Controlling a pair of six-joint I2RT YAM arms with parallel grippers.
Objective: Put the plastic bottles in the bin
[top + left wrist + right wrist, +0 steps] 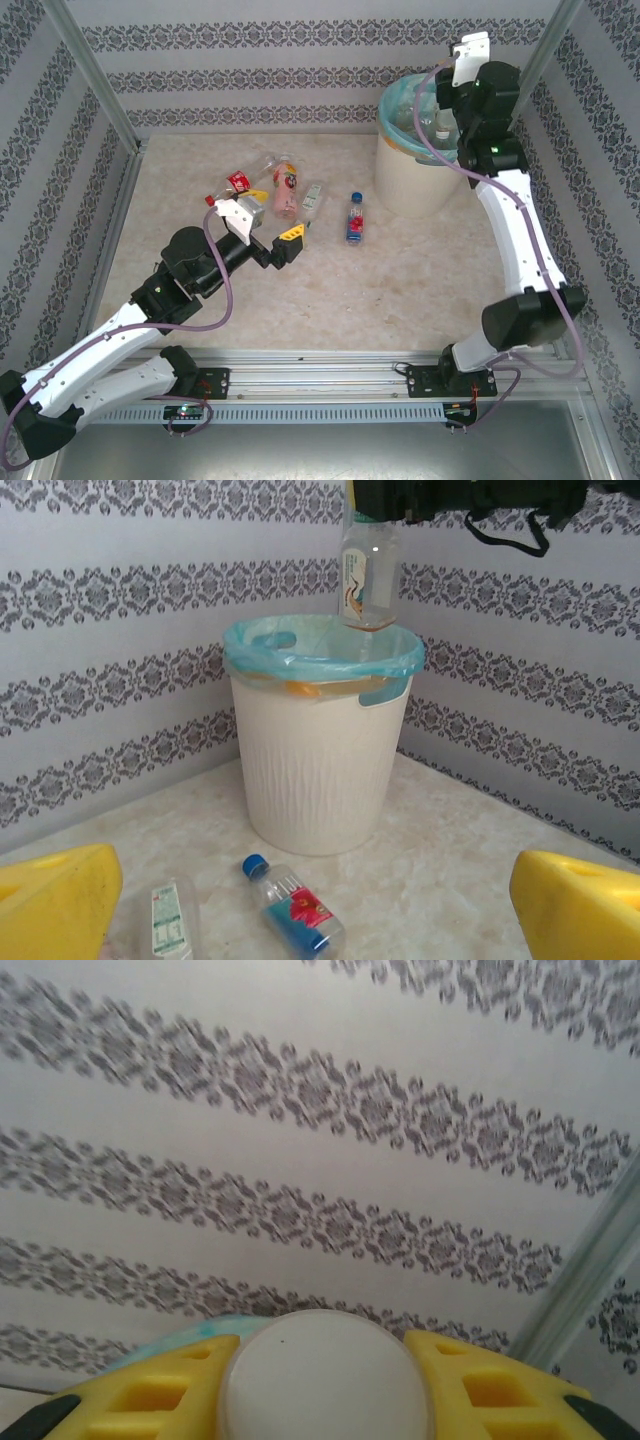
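The clear bottle [368, 575] hangs upright just over the open mouth of the bin [320, 770], which stands at the far right corner of the worktop [400, 290]. My right gripper [325, 1385] is clenched on the bottle's top. Loose bottles [286, 190] lie left of the bin, toward the far edge. My left gripper [275, 215] hovers beside them, jaws spread wide, holding nothing.

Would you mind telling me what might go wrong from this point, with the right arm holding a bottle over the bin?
1. The right gripper holds the bottle off-centre above the bin; released here, it might clip the rim and bounce out.
2. The turquoise liner sits unevenly over the rim and could snag it.
3. The open left gripper hovers near a blue-capped bottle lying on its side, which could roll if nudged.
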